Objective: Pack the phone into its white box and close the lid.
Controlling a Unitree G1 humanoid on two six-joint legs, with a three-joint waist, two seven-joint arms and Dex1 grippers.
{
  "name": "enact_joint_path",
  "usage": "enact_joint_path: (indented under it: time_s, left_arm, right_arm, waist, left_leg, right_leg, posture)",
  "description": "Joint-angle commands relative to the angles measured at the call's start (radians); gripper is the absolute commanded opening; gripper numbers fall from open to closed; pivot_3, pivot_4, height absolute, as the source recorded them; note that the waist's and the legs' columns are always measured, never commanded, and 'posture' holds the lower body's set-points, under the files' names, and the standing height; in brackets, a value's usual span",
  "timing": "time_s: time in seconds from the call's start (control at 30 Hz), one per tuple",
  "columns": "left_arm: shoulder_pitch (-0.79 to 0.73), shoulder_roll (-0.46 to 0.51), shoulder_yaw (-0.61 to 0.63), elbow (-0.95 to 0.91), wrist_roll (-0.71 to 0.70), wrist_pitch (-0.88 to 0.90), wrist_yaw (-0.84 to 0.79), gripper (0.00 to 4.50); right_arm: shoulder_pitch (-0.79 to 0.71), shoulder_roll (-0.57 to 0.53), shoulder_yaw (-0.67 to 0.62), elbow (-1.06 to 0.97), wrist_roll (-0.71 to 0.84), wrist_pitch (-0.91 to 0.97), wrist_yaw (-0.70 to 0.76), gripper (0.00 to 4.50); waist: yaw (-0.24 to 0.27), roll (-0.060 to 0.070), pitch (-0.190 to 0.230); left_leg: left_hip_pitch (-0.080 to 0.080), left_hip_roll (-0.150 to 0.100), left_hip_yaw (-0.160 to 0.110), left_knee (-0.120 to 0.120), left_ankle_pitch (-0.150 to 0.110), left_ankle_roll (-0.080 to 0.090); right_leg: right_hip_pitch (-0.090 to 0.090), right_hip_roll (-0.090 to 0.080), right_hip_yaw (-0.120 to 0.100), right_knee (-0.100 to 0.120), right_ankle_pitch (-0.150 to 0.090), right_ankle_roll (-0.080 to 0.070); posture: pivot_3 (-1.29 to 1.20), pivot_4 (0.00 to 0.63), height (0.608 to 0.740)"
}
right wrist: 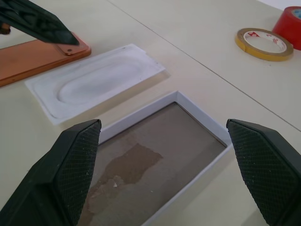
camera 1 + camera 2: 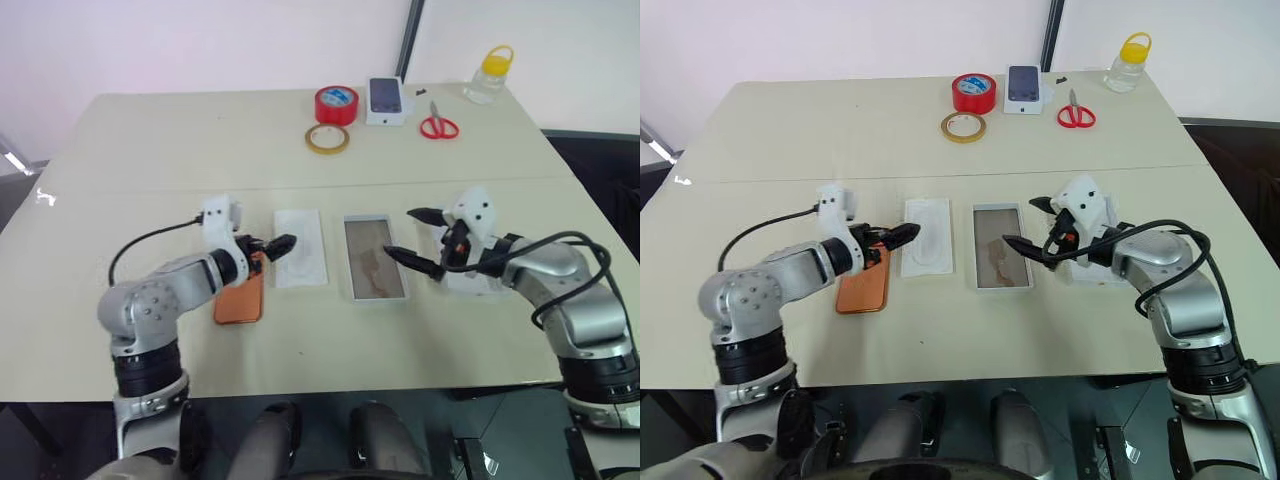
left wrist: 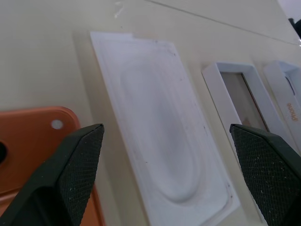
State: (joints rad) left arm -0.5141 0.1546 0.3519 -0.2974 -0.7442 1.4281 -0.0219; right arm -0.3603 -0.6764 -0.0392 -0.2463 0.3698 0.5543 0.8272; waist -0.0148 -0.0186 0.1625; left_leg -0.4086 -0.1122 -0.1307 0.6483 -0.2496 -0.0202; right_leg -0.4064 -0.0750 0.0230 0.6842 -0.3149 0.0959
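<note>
The orange phone [image 2: 240, 296] lies flat on the table near the left, with my left gripper [image 2: 272, 248] open just above its far end and pointing toward the flat white insert [image 2: 300, 250]. The white box [image 2: 375, 292] sits open beside the insert, its brownish floor showing. My right gripper [image 2: 420, 238] hovers open at the box's right edge; in the right wrist view the box rim [image 1: 141, 113] lies between its fingers [image 1: 70, 169]. The lid [image 2: 472, 286] lies on the table under my right wrist, partly hidden by it.
At the table's far side lie a red tape roll [image 2: 336, 104], a yellow tape ring [image 2: 327, 138], a small white box with a dark phone picture [image 2: 387, 100], red scissors [image 2: 438, 126] and a yellow-capped bottle [image 2: 490, 75].
</note>
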Motion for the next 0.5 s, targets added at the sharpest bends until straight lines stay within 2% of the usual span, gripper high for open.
enact_joint_path:
  time_s: [0.03, 0.23, 0.5]
  left_arm:
    - [-0.024, -0.017, 0.046, -0.019, 0.005, 0.064, 0.035, 4.50]
    - [-0.062, -0.088, 0.084, -0.025, 0.027, 0.179, 0.063, 4.50]
    - [-0.063, -0.146, 0.092, 0.019, 0.056, 0.186, 0.090, 4.50]
  right_arm:
    - [-0.001, 0.002, -0.010, -0.027, 0.008, -0.013, -0.005, 4.46]
    - [-0.011, -0.012, 0.006, -0.041, 0.011, -0.019, 0.027, 4.46]
    - [0.034, -0.062, 0.066, -0.111, 0.009, -0.035, 0.119, 4.46]
  waist:
    - [0.000, 0.000, 0.000]
    - [0.005, 0.000, 0.000]
    - [0.004, 0.000, 0.000]
  left_leg:
    - [0.000, 0.000, 0.000, 0.000, 0.000, 0.000]
    - [0.000, 0.000, 0.000, 0.000, 0.000, 0.000]
    - [0.000, 0.000, 0.000, 0.000, 0.000, 0.000]
  right_leg:
    - [0.000, 0.000, 0.000, 0.000, 0.000, 0.000]
    - [0.000, 0.000, 0.000, 0.000, 0.000, 0.000]
    - [0.001, 0.000, 0.000, -0.001, 0.000, 0.000]
  posture:
    - [0.00, 0.150, 0.740]
    - [0.00, 0.150, 0.740]
    - [0.00, 0.150, 0.740]
